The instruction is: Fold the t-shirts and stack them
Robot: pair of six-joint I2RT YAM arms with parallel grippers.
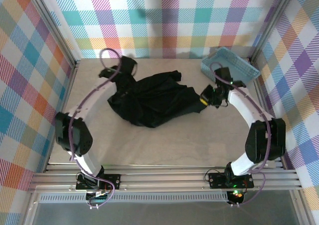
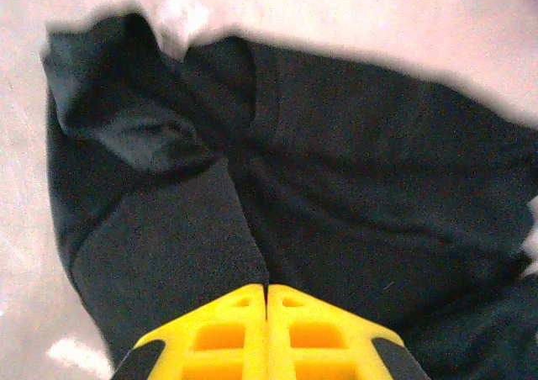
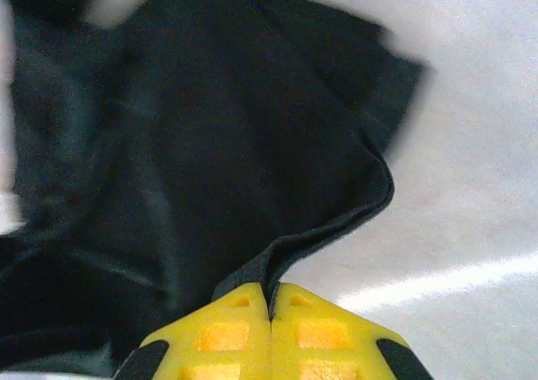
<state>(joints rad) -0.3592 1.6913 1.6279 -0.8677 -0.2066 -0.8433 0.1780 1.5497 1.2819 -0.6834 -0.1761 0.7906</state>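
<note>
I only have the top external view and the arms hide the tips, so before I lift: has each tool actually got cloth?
Observer: In the left wrist view, the left tool is shut, and a crease of the black t-shirt runs straight into its tips.
Operator: And the right one?
Observer: In the right wrist view, the right tool is shut on a hemmed edge that rises off the table into its tips.
Operator: Is the cloth bunched there?
Observer: Not much; beyond that edge it lies fairly flat, with one corner sticking out over the table.
</note>
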